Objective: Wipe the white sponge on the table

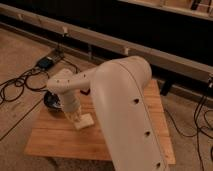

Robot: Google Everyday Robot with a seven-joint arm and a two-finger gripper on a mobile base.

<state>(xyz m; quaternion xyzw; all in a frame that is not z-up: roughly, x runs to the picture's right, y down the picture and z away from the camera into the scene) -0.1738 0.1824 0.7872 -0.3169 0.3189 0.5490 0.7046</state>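
A dark bowl (51,101) sits on the tabletop (55,142) close to its left edge, toward the far left corner, and only part of it shows. On the speckled floor (20,45) to the left, black cables (17,86) loop near a small black box (46,62). More dark cables (202,117) trail past the right edge. A pale rail (100,39) runs along the dark wall behind.
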